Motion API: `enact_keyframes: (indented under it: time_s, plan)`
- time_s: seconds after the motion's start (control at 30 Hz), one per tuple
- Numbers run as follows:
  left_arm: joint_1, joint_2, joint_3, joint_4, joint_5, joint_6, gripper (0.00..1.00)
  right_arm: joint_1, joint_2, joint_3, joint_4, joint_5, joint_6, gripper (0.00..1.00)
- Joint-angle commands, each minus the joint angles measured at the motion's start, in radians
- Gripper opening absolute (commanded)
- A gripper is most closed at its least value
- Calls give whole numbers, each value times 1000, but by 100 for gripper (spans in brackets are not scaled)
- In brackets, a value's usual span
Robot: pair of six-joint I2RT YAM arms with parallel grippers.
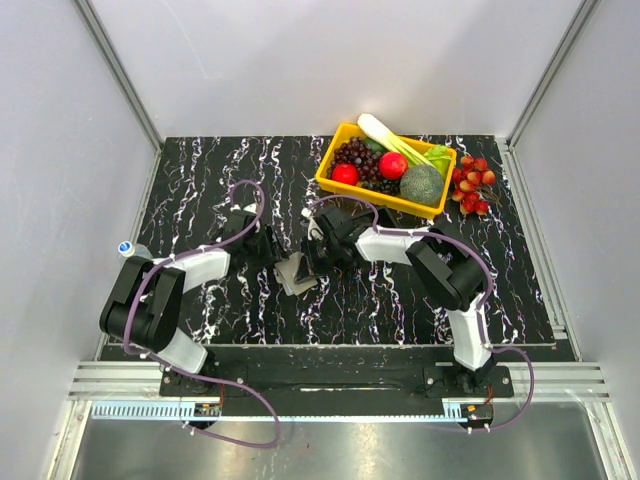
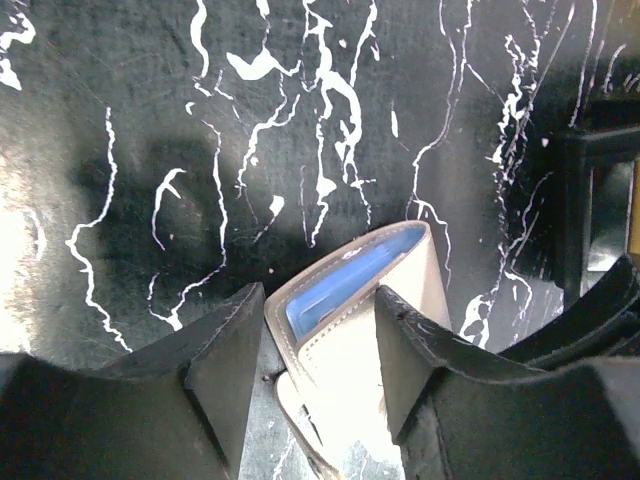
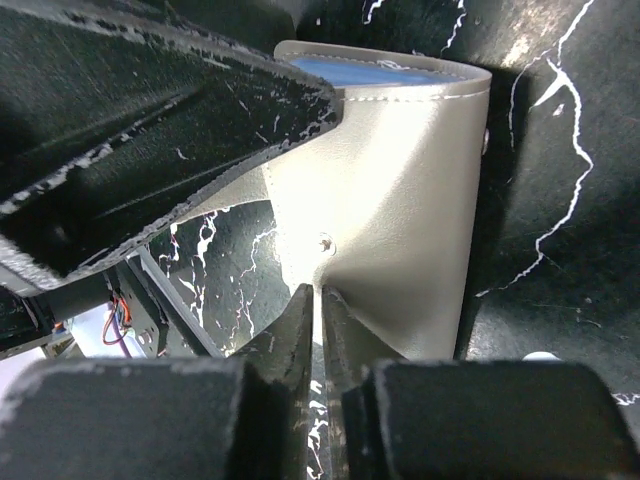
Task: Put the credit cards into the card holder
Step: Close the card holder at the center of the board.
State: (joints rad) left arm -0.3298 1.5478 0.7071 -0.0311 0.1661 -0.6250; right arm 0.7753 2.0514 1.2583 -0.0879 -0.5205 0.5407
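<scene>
My right gripper (image 3: 320,298) is clamped on a flap of the card holder (image 3: 400,200). My left gripper (image 2: 320,300) straddles it over the counter (image 2: 150,120), perhaps touching; I cannot tell whether it grips.

Grey stitched card holder (image 2: 350,340), flap lifted open, blue inside showing.

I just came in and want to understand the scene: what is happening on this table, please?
Two robot arms meet over a small beige-grey stitched card holder lying on the black white-veined table. The right gripper pinches the edge of the lifted flap. The left gripper straddles the holder's body with its jaws apart; whether they press it, I cannot tell. A blue surface shows in the opening. A yellow tray of produce stands behind, away from both arms.
</scene>
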Motion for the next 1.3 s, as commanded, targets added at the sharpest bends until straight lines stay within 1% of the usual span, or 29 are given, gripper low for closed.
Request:
enact_keyframes:
  time_s: [0.0,0.1,0.13,0.23,0.3,0.37,0.47,0.5,0.6,0.7,0.77,0.83,0.9,0.97,1.03,1.1,1.13,1.2,1.27]
  plan:
    - [-3,-12,-58,26,85,27,50,-13,6,18,-55,83,-27,14]
    - [-3,-2,-69,60,119,36,38,-13,10,23,-78,79,-54,16]
    - [-3,3,-77,66,124,31,30,-13,9,26,-81,77,-65,17]
    - [-3,0,-104,92,141,12,12,-13,1,33,-93,82,-74,19]
    - [-3,-9,-124,96,130,-2,5,-13,-5,39,-96,76,-74,20]
    - [-3,-25,-152,102,112,-19,0,-13,-17,49,-102,79,-77,23]
    - [-3,-48,-184,99,76,-48,0,-18,-66,59,-125,99,-76,28]
    - [-5,-58,-196,97,64,-65,0,-18,-95,59,-139,111,-79,32]
    - [-9,-119,-244,91,9,-137,0,-18,-193,41,-197,187,-65,39]
    - [-46,-198,-296,88,-42,-232,0,-16,-267,-29,-230,209,13,41]
    - [-103,-251,-307,62,-104,-303,0,-15,-306,-94,-227,197,89,43]
    - [-173,-285,-310,11,-189,-378,0,-10,-327,-146,-222,198,137,43]
    - [-222,-307,-327,-4,-244,-471,0,2,-350,-192,-207,195,180,43]
    - [-248,-330,-363,0,-281,-556,0,13,-369,-227,-207,194,225,44]
    - [-255,-356,-397,14,-298,-610,0,27,-393,-275,-210,214,252,44]
    - [-261,-377,-420,26,-313,-614,0,42,-418,-318,-208,275,255,45]
    - [-262,-388,-431,57,-318,-601,0,44,-422,-336,-191,287,231,45]
    - [-262,-400,-429,59,-326,-546,0,44,-422,-347,-170,319,123,45]
    - [-262,-402,-407,48,-329,-448,0,42,-416,-340,-157,344,20,46]
